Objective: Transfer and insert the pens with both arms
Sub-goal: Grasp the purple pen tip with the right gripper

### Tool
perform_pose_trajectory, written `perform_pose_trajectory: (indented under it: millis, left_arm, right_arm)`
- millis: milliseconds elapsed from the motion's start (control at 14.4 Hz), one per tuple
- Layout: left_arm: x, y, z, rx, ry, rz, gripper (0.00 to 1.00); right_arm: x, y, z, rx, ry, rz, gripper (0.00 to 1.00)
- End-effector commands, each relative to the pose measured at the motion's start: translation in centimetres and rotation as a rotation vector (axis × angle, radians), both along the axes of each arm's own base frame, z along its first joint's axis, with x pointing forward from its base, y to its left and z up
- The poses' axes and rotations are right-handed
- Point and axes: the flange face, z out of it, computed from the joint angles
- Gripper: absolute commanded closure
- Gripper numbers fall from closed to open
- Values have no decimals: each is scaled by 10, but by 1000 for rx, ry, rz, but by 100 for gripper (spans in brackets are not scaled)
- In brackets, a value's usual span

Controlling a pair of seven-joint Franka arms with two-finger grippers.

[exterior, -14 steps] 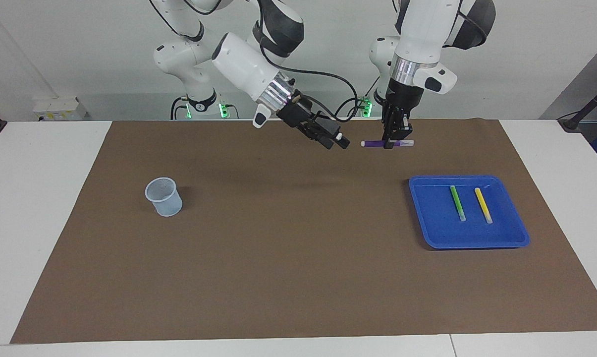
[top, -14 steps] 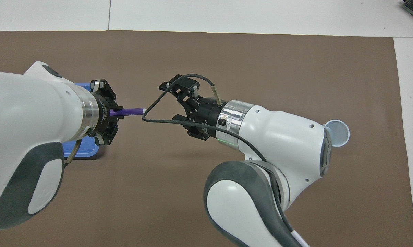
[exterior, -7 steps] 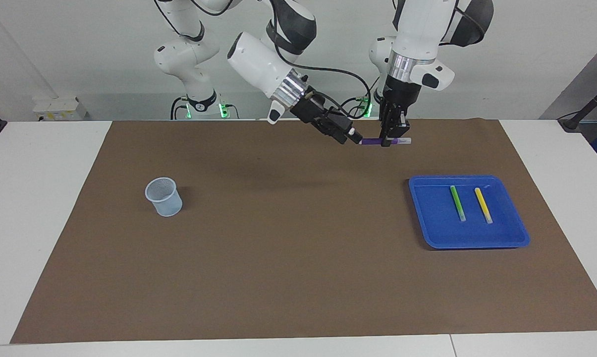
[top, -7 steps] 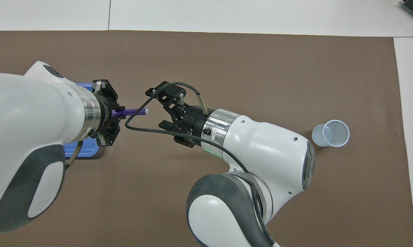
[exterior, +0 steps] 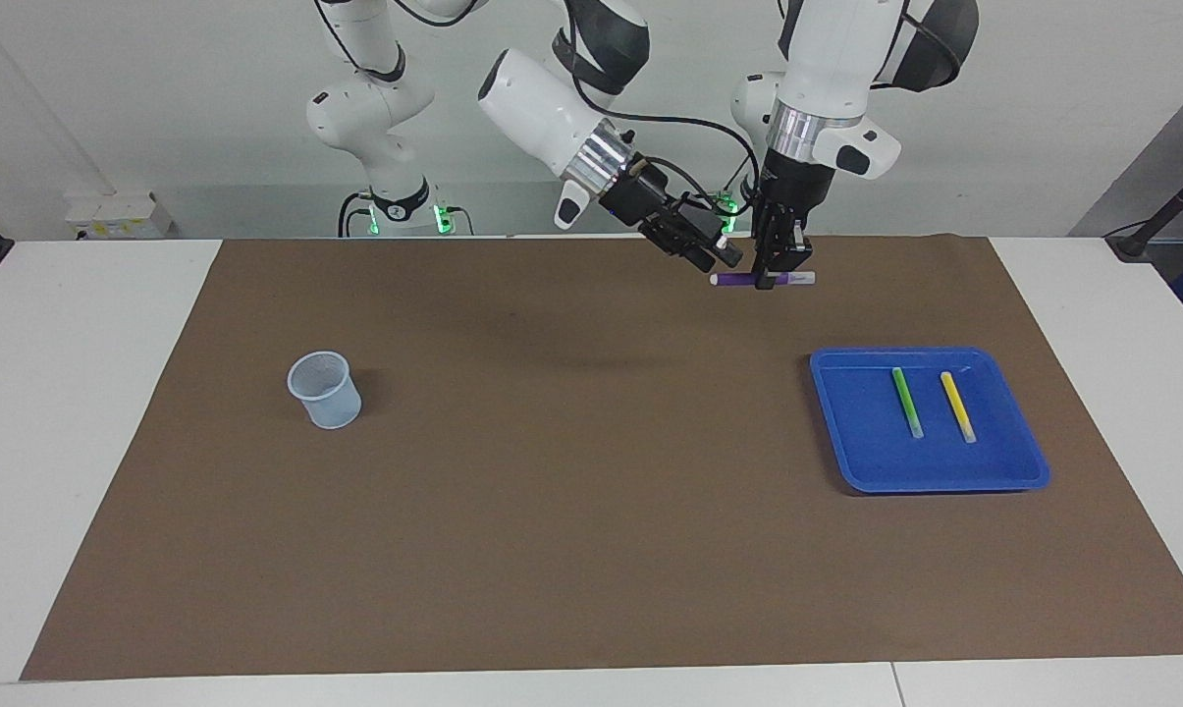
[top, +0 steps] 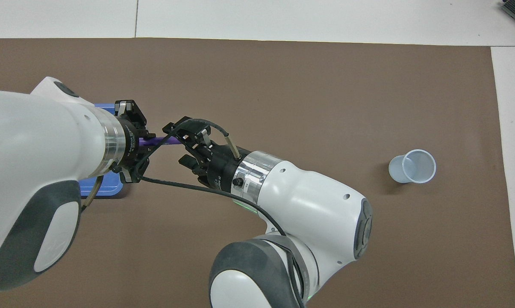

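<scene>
The landmark is the blue tray [exterior: 1028, 469], set on the brown mat [exterior: 571, 550] toward the left arm's end of the worktop [exterior: 80, 412].

High above the mat beside the tray, on the side toward the cup, the left end effector [exterior: 770, 278] hangs straight down, clamped on the purple pen [exterior: 738, 279]. The pen lies level in the air, its pale tip pointing away from the tray, toward the right arm's end. The right end effector [exterior: 726, 257] comes in slantwise at that free tip, fingers apart on either side of it; from the facing view I cannot tell whether they touch the pen. In the overhead view the same pair shows: left end effector [top: 142, 141], pen [top: 163, 140], right end effector [top: 174, 143], with a black cable [top: 189, 188] looping across in front of them.

Lower down, beside the end effectors, sits the tray itself. It holds the green pen [exterior: 907, 401] and the yellow pen [exterior: 956, 405], side by side and apart, both running lengthwise away from the robots with their pale ends farthest. The tray keeps clear of the mat's edge on every side.

Level with the tray, well apart from it toward the right arm's end, a pale cup [exterior: 325, 390] stands upright with its mouth open. A wide stretch of bare mat runs between cup and tray, and from both out to the mat's farthest edge.
</scene>
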Motion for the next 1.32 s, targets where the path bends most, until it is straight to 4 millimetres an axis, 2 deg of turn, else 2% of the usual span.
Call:
perform_pose_trajectory:
  millis: [0, 347, 555, 694, 902, 1110, 1249]
  left_arm:
    - [-5, -1, 7, 20, 0, 13, 100]
    - [-6, 0, 9, 26, -3, 13, 100]
    - [-7, 0, 10, 26, -4, 13, 100]
    - [-7, 0, 10, 26, -4, 13, 100]
    - [-8, 1, 10, 29, 0, 13, 100]
    - [-9, 1, 13, 28, -6, 13, 100]
    - [-9, 1, 13, 27, -6, 15, 100]
  right_arm:
    - [9, -2, -8, -6, -15, -12, 28]
    - [10, 1, -6, -8, -29, -4, 28]
    - [8, 3, -5, -5, -27, -3, 40]
    - [8, 3, -5, -5, -27, -3, 44]
    - [7, 4, -5, -3, -24, -3, 55]
    - [7, 4, -4, -3, -28, -4, 72]
    - [8, 3, -4, -4, -28, -3, 88]
